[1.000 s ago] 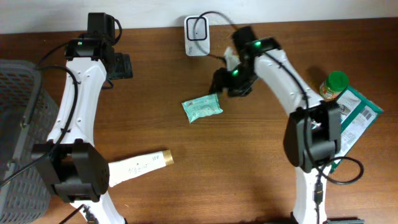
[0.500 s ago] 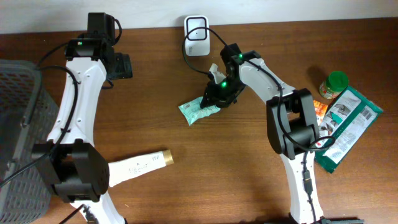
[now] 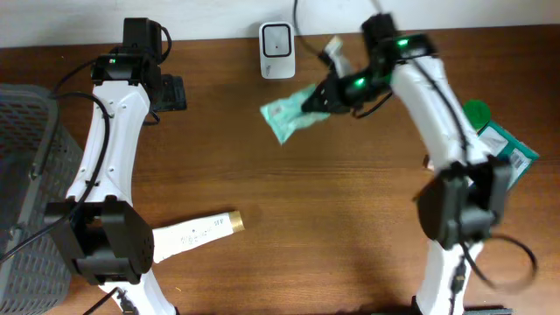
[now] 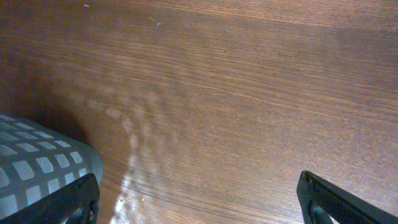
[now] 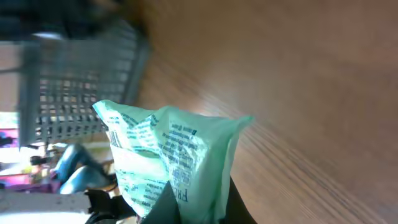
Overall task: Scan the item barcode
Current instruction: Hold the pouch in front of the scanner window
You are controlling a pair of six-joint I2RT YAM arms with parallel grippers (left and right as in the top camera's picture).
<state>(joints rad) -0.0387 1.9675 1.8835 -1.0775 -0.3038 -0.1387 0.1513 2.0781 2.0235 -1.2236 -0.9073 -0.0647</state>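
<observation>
A second ago the packet (image 3: 287,114) lay flat on the table (image 3: 350,227) with the right gripper (image 3: 325,98) beside it, jaws not yet closed. Now they have clamped on its right end and it hangs clear of the wood, tilted, near the scanner (image 3: 276,39) on the robot's side of it. The wrist view confirms the pinch — the packet (image 5: 168,158) bunches up out of the right gripper (image 5: 196,200), printed text showing, though I can't make out a barcode. So pickup looks done, and what remains, by my reckoning, is turning the coded face toward the scanner window. The left gripper (image 3: 168,92) hangs spread wide over bare table, holding nothing, not far from the basket (image 3: 26,175). A tube (image 3: 197,231) lies toward the front, and a jar (image 3: 477,112) and bag (image 3: 512,153) sit far right (partly behind the right arm) — all well apart from the packet. Nothing lies between packet and scanner.
</observation>
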